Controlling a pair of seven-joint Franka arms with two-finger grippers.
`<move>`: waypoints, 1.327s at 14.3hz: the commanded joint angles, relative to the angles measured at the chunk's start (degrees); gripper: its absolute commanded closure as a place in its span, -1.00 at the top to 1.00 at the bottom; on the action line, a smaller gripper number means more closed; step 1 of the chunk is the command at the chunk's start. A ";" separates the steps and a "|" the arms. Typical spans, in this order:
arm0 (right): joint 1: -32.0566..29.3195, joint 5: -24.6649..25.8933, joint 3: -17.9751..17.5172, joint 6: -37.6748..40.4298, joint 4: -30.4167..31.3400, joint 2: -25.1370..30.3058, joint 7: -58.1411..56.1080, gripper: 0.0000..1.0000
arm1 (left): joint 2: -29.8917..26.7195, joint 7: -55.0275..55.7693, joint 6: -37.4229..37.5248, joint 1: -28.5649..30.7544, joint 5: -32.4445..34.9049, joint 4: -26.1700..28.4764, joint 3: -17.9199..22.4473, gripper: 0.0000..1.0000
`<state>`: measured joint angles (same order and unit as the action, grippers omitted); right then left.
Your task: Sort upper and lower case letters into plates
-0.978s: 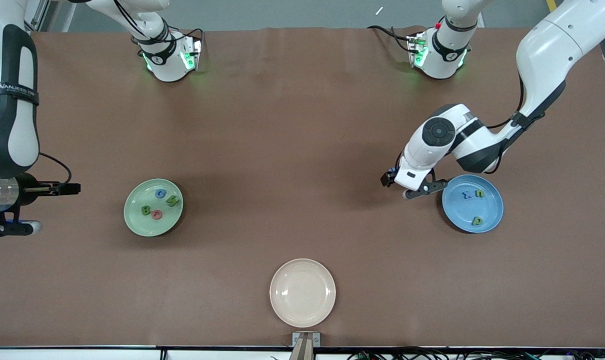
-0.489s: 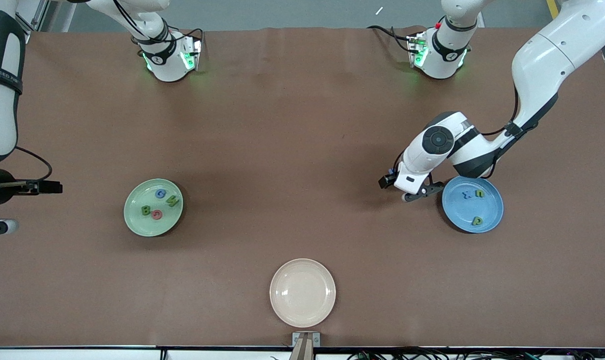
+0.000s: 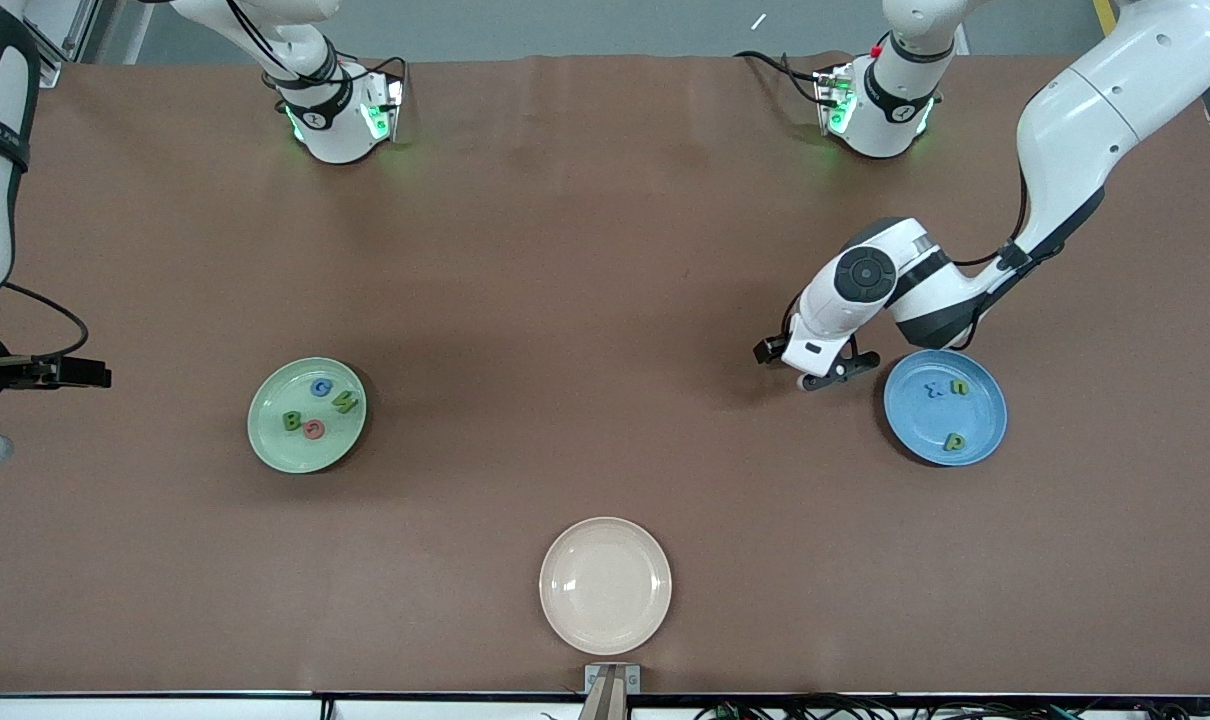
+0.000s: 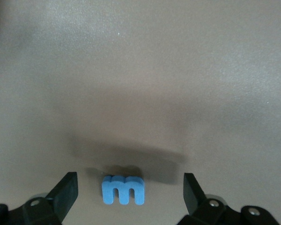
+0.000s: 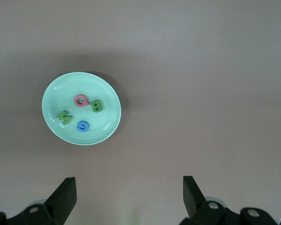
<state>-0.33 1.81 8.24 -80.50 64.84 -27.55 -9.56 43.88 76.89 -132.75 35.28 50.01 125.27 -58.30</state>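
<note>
Beside the blue plate (image 3: 945,407), your left gripper (image 4: 130,193) straddles the m (image 4: 123,189) wide open, right gripper (image 5: 129,194) empty, agape over bare table (image 3: 585,300).

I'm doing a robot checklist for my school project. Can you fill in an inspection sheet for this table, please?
Surface: brown table, flat, nothing spilled.
Job's things: pale green plate holds four letters; sky blue plate holds three letters; one blue letter m lies on the bare table.
Clutter: cream plate, nearest the front camera, nothing in it.
Grippers: left gripper open, low over the m, beside the sky blue plate; right gripper open, holding nothing, up in the air at the right arm's end of the table.
Cables: black cables at both arm bases and along both arms.
Surroundings: grey floor past the table's edge.
</note>
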 commanded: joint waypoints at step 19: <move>-0.02 -3.12 0.37 -1.94 8.54 9.09 0.16 1.00 | -0.28 1.68 -1.11 -0.12 0.97 2.08 0.03 0.64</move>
<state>-1.00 -1.93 8.10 -80.73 67.23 -23.49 -9.55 43.88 76.90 -132.87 35.25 50.01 126.77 -58.30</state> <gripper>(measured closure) 0.000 0.110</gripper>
